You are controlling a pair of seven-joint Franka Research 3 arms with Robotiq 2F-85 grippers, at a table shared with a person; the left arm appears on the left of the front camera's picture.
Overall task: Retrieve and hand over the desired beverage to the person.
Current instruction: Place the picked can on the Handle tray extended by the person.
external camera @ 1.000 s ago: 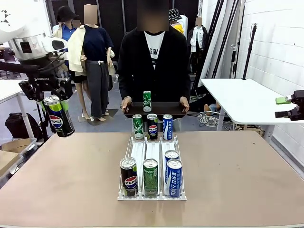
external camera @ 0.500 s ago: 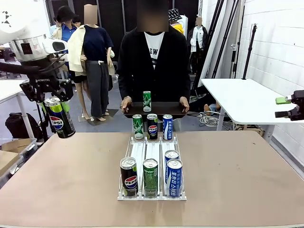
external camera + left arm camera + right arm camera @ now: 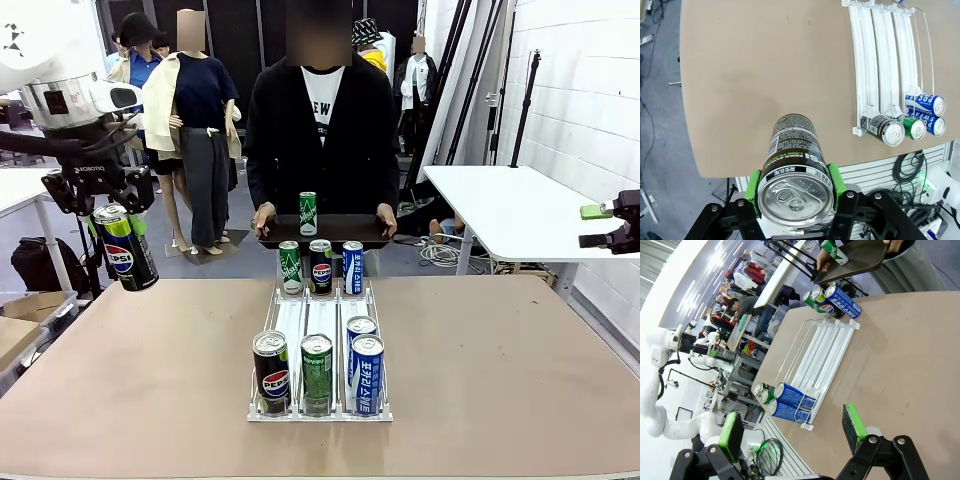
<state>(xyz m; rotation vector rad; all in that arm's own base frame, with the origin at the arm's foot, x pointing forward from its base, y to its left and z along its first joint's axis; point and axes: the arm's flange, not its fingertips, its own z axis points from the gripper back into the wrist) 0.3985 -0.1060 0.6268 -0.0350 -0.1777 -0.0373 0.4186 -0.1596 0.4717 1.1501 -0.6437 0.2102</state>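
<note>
**Pepsi can held aloft, tray waiting**

A black-and-lime Pepsi can [image 3: 124, 247] is clamped between the green pads of the left gripper [image 3: 795, 189], lifted off the table's left edge, presumably for handover. The right gripper [image 3: 792, 432] is parted, empty. Beyond the white wire can rack [image 3: 320, 318], a dark tray [image 3: 327, 230] is held out by the person [image 3: 322, 120].

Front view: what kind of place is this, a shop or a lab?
Probably a robot test lab dressed like a shop: a rack of drink cans on a table, a white robot arm whose left claw holds a Pepsi can, cables and stands behind.
</note>
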